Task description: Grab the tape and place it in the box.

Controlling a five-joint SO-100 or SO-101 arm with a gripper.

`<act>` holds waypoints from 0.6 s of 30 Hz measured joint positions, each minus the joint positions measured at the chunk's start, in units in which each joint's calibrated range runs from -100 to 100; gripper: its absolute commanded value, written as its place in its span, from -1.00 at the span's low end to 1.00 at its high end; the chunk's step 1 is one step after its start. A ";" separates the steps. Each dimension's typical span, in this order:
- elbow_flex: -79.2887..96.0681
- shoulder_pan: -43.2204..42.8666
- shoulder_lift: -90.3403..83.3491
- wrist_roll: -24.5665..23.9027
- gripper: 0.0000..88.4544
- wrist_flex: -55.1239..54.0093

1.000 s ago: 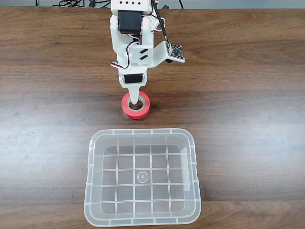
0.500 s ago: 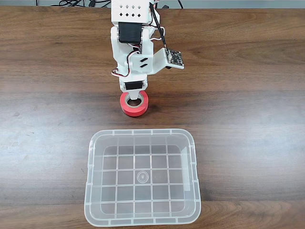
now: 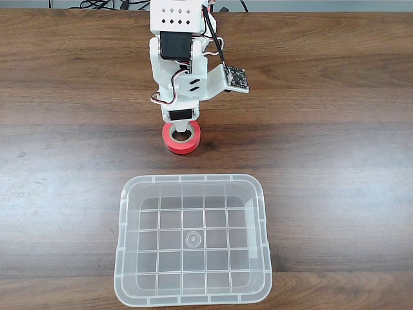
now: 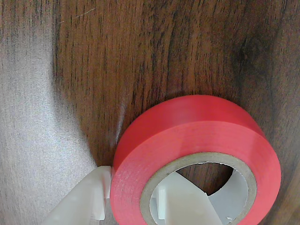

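- Right now the tape (image 3: 181,138), a small red-orange roll with a beige inner ring, sits near the middle of the wooden table (image 3: 335,148), a little toward the far edge in the fixed view.
- In the wrist view the tape (image 4: 187,140) fills the lower right part, and its round opening faces the camera.
- One white finger (image 4: 185,204) is inside the hole of the roll, and the other finger (image 4: 84,199) is outside, touching the left wall of the roll.
- So the gripper (image 3: 182,134) has the wall of the roll between its two fingers; they are closed on it.
- Whether the roll rests on the wood or is slightly above it, I cannot tell.
- The white arm (image 3: 177,58) comes down from the far edge of the table and stands over the roll; a small circuit board (image 3: 237,77) is fixed on its right side in the fixed view.
- The box (image 3: 122,258), a clear plastic bin with a grid bottom, lies at the near edge of the table, apart from the tape.
- Inside the box I see only the grid and a small circle in its centre.
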 measured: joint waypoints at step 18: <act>-24.10 0.00 -16.74 -0.47 -0.92 23.64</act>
